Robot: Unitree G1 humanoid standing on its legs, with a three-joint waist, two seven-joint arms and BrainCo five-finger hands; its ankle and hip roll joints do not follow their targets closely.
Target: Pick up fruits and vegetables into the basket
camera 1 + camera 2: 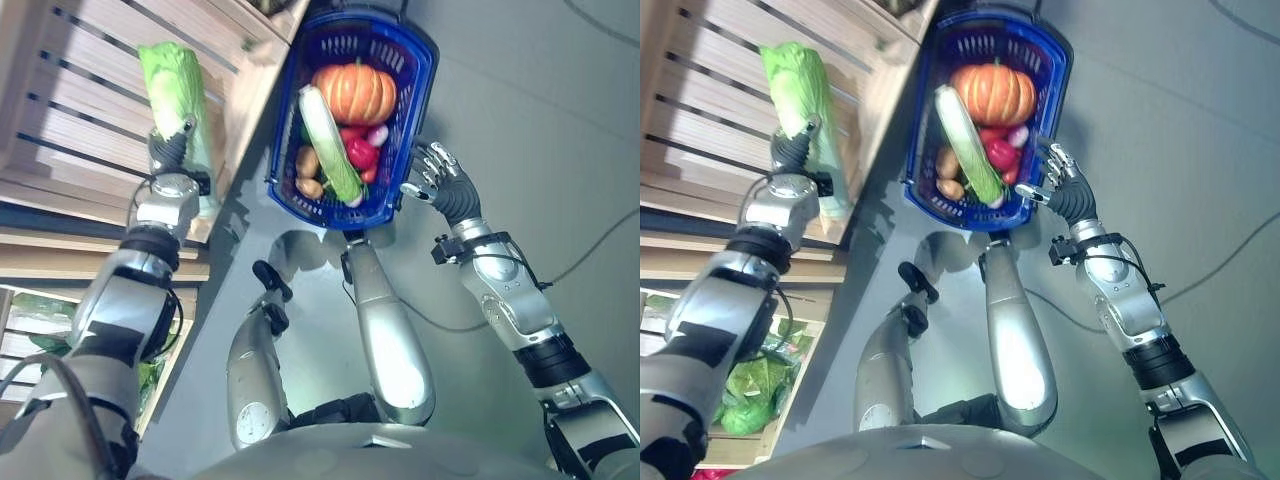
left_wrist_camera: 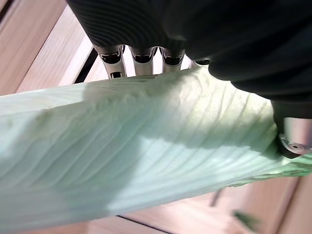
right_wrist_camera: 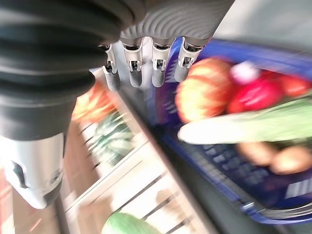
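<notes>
The left hand (image 1: 172,150) is curled round a pale green cabbage (image 1: 172,82), fingers on one side and thumb on the other, holding it over the slatted wooden crate (image 1: 70,120) at far left. To the right on the floor stands the blue basket (image 1: 420,90), holding a pumpkin (image 1: 354,92), a long green-white vegetable (image 1: 328,145), red produce (image 1: 360,152) and what look like potatoes (image 1: 307,162). The right hand (image 1: 437,177) hovers just right of the basket's rim, fingers relaxed and empty.

shop | wooden produce crates (image 1: 90,100) | blue shopping basket (image 1: 420,90) | vegetables
</notes>
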